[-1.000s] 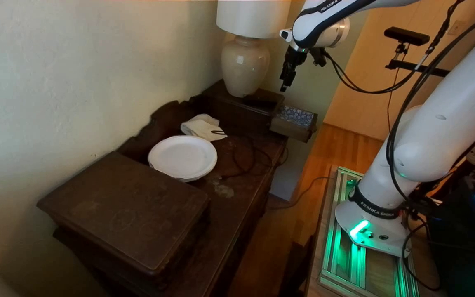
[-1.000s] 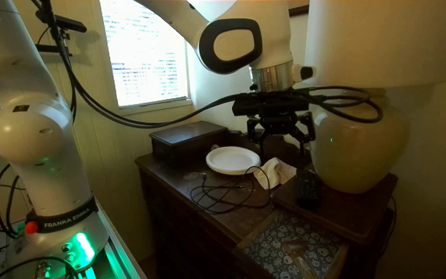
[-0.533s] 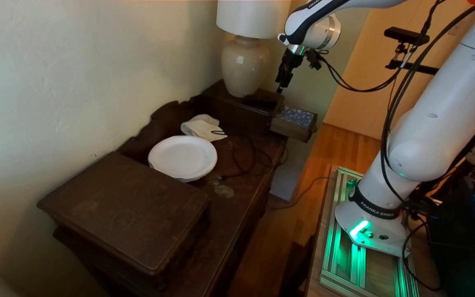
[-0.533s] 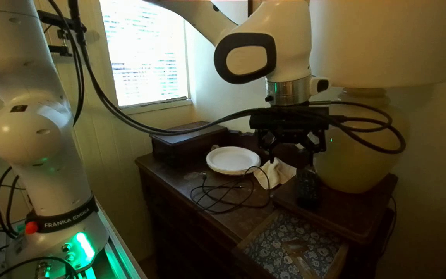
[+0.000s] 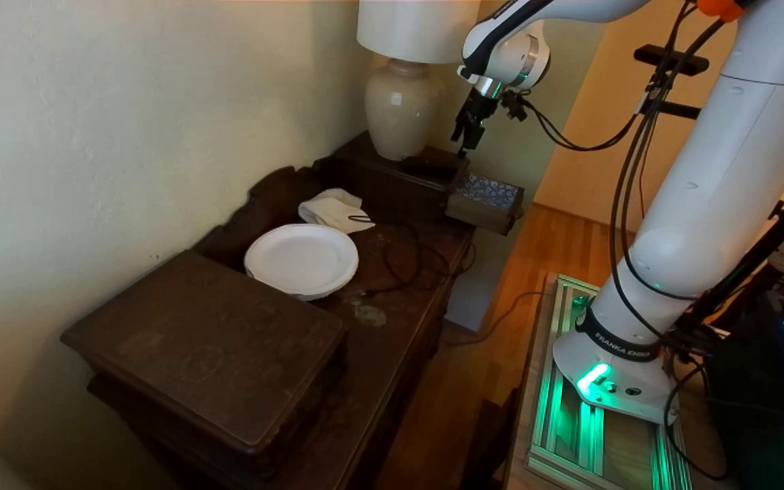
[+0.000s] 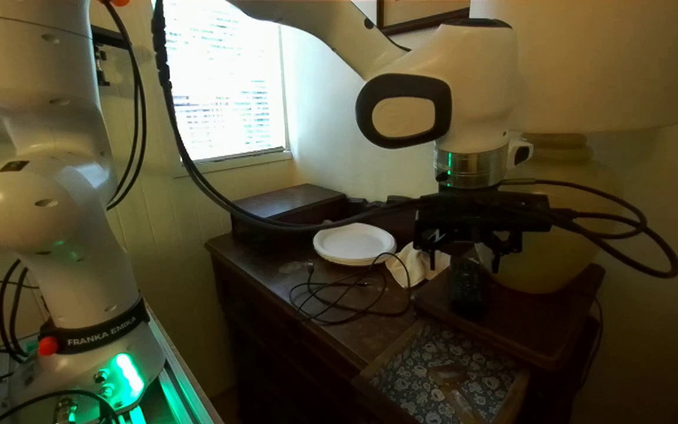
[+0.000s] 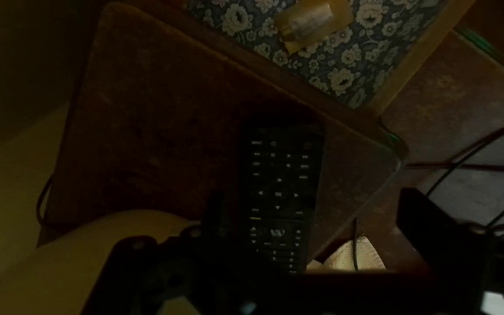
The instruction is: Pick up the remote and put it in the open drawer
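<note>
The black remote control lies on the raised end of the dresser, near its front edge and inner corner, the open drawer just below that edge. The gripper hangs above the remote control, jaws wide apart, holding nothing. Likely light, stiff, slick plastic; best pinched mid-length across its narrow width.

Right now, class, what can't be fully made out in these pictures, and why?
Remote: lower end hidden by the gripper, wrist view.
Open drawer: front cut off by the top edge, wrist view.
Lamp shade: top cut off by the picture edge, both exterior views.
</note>
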`<state>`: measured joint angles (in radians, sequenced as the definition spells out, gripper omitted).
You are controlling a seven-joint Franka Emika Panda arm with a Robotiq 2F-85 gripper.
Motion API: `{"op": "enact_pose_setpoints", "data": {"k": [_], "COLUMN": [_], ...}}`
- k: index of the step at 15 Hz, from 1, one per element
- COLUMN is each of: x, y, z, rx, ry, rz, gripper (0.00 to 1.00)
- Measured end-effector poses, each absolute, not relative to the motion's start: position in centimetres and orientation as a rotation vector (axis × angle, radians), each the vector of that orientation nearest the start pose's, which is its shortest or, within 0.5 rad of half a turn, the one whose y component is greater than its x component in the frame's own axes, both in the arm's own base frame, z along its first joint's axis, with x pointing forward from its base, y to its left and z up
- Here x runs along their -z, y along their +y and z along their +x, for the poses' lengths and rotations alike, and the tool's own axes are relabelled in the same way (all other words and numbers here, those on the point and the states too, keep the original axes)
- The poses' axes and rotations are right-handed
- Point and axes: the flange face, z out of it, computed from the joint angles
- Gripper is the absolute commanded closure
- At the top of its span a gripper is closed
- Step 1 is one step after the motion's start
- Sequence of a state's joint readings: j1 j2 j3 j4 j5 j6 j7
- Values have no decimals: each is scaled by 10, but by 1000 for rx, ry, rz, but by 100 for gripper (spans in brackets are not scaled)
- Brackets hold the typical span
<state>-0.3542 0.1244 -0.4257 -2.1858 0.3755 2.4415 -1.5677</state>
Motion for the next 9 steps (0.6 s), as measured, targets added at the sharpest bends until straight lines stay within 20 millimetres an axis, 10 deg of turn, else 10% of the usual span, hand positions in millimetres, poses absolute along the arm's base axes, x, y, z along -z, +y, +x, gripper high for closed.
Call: {"op": "enact_pose_setpoints", "data": {"k": [9], "x": [-310], "y": [-415], "z": [425], "rx": [450], "ry": [-855], "rz": [-2983], "gripper": [0]}}
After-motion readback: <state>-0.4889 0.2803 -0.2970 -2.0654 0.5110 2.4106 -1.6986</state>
